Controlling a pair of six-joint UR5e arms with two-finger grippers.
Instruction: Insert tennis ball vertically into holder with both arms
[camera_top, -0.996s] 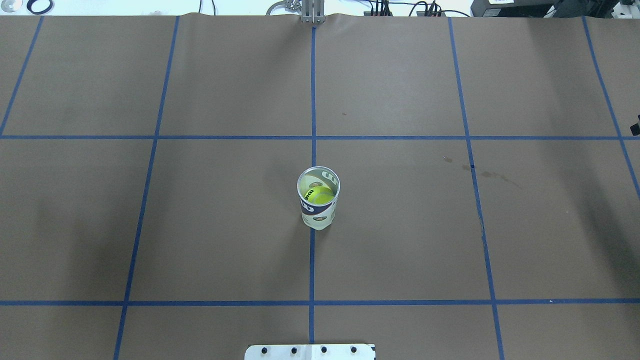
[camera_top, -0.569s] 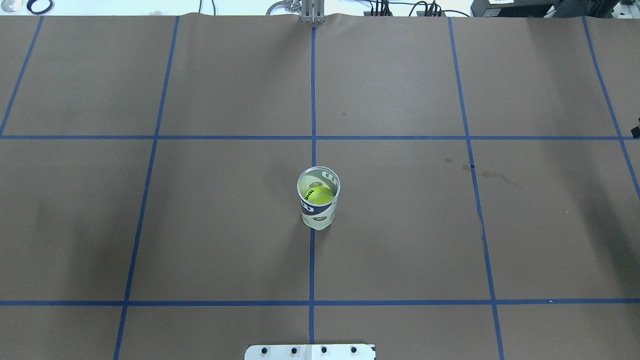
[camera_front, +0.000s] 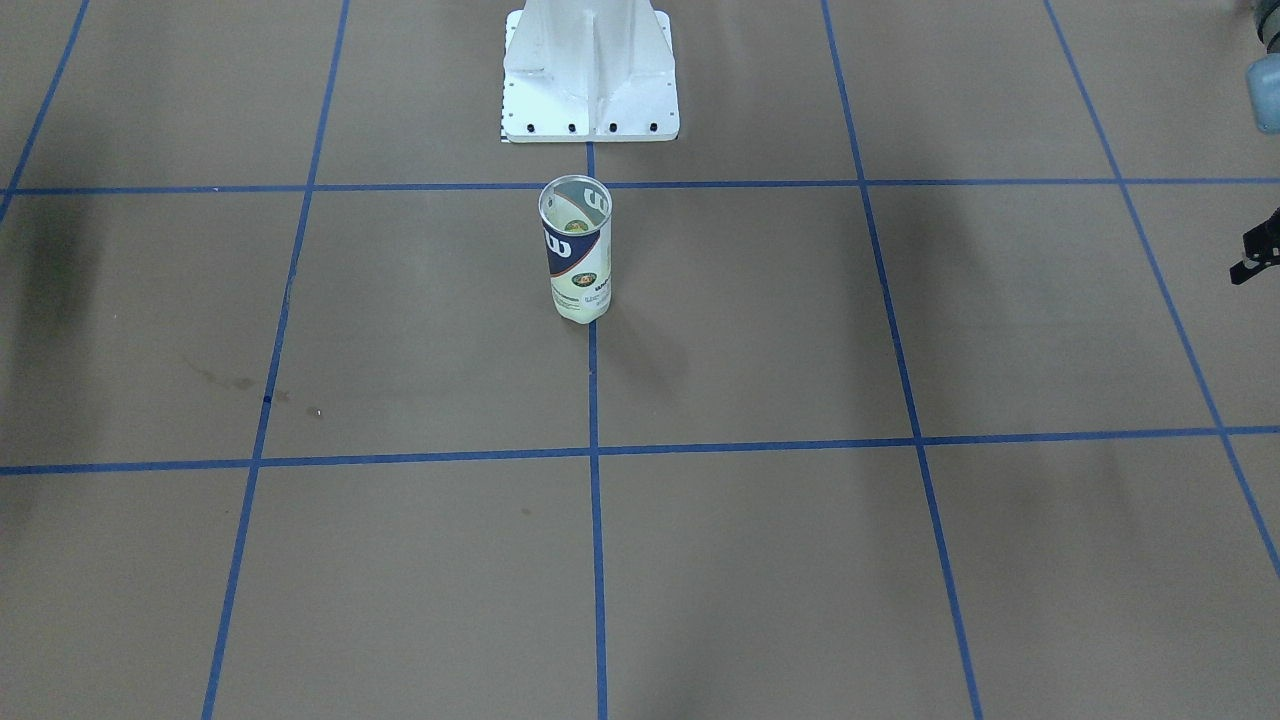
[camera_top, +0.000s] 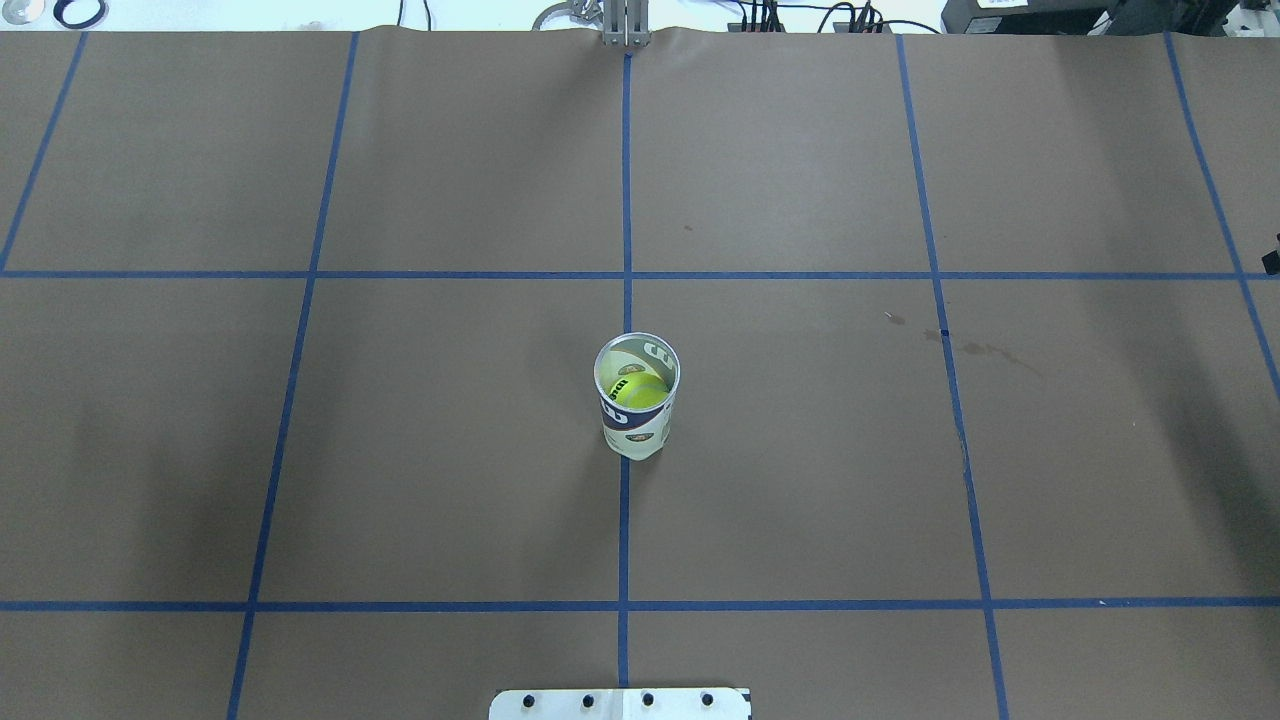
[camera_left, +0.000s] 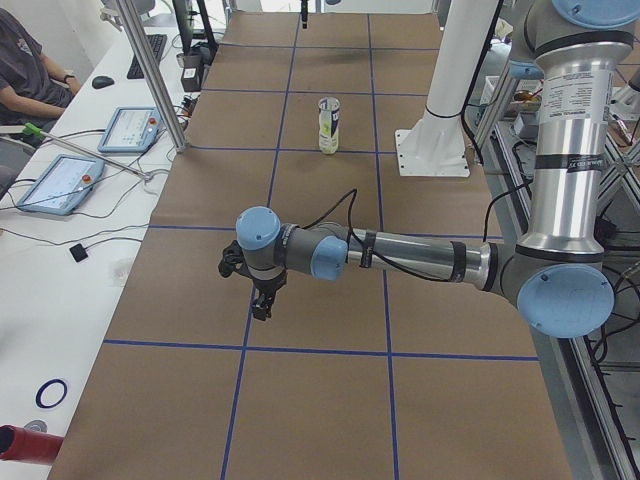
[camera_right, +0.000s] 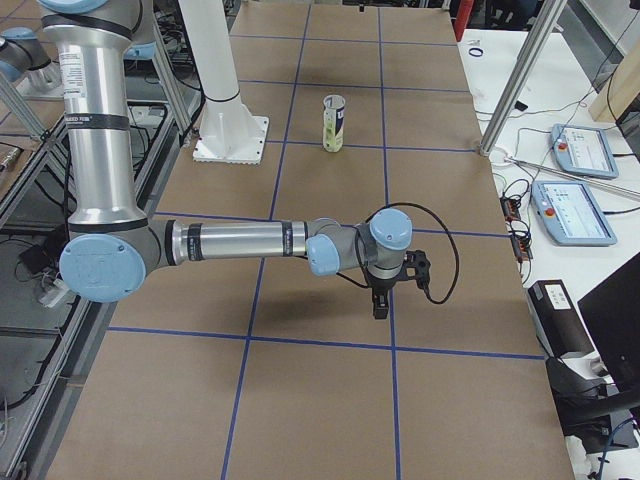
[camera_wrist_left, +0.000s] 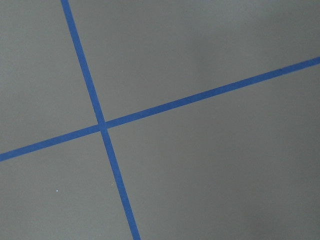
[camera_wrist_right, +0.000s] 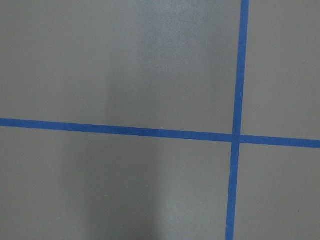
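Left gripper (camera_left: 262, 296) and right gripper (camera_right: 381, 300) hang fingers-down over the bare table (camera_top: 800, 450), well apart from the holder (camera_top: 633, 425). Whether their jaws are apart or together cannot be told from the side views. Seen from overhead, the holder stands upright at the table's centre on a blue tape line (camera_top: 624, 520), the white pedestal base (camera_top: 620, 703) at its 6 o'clock, with the tennis ball (camera_top: 641, 393) already inside. Insertion looks complete; what remains, by judgement, is keeping both grippers clear of the holder. Wrist cameras show only brown paper and crossing tape — and from the front, the label (camera_front: 565, 245) hides the ball.
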